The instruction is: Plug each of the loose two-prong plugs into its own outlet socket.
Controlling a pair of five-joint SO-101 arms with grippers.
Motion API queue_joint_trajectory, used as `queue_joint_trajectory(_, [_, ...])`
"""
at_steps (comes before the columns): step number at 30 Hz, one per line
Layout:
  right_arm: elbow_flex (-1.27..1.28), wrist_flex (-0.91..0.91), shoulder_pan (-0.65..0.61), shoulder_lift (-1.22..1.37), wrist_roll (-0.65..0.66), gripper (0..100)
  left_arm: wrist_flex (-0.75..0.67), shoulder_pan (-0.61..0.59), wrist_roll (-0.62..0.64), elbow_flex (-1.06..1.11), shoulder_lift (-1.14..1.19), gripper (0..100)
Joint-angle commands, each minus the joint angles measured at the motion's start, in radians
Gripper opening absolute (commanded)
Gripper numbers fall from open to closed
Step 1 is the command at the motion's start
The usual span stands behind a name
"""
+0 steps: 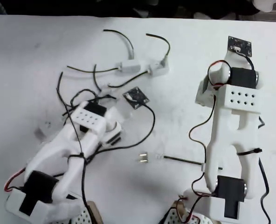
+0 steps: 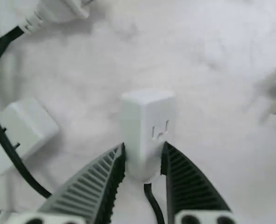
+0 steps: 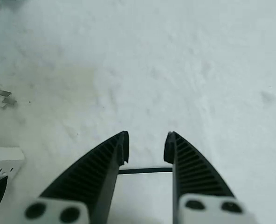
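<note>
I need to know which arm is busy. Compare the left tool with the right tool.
The left tool is shut on a white socket block; the right tool is open and holds nothing. The socket's black cord runs back between the left tool's fingers, while a thin black cable lies crosswise on the table between the right tool's fingers. Both have dark ribbed fingers and point down at the white table.

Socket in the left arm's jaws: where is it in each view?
Left wrist view: the socket stands mid-picture, clamped in the left gripper.
High view: left of centre, at the left gripper, mostly hidden by that arm.
Right wrist view: a slotted white block at the picture's edge, beside the right gripper; cannot tell if it is the same one.
Landmark: the left gripper's ribbed jaws, in the high and left wrist views.
</note>
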Motion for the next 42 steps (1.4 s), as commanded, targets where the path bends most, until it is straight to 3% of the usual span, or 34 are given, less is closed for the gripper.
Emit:
queue_joint_trajectory(1, [-0.006, -0.004, -0.004, -0.041, 0.009, 13.0, 0.006, 0.033, 0.009, 0.003, 0.013, 9])
queue_joint_trajectory(8, [-0.006, -0.004, -0.004, -0.041, 0.009, 13.0, 0.038, 0.13, 0.008, 0.046, 0.004, 3])
queue_joint_trajectory(20, [-0.006, -0.004, -0.002, -0.041, 0.009, 13.0, 0.147, 0.328, 0.012, 0.106, 0.004, 3])
queue_joint_trajectory(24, [-0.006, -0.004, -0.002, -0.041, 0.009, 13.0, 0.153, 0.328, 0.107, 0.091, 0.001, 3])
queue_joint_trajectory(32, [-0.006, -0.004, -0.004, -0.041, 0.009, 13.0, 0.239, 0.328, 0.123, 0.086, -0.223, 3])
queue_joint_trajectory(35, [-0.006, -0.004, -0.004, -0.041, 0.009, 13.0, 0.27, 0.269, 0.123, 0.092, -0.367, 10])
queue_joint_trajectory(39, [-0.005, -0.004, -0.004, -0.041, 0.009, 13.0, 0.284, 0.07, 0.114, 0.094, -0.532, 23])
queue_joint_trajectory(42, [-0.005, -0.004, -0.007, -0.041, 0.009, 13.0, 0.282, -0.045, 0.038, 0.114, -0.593, 24])
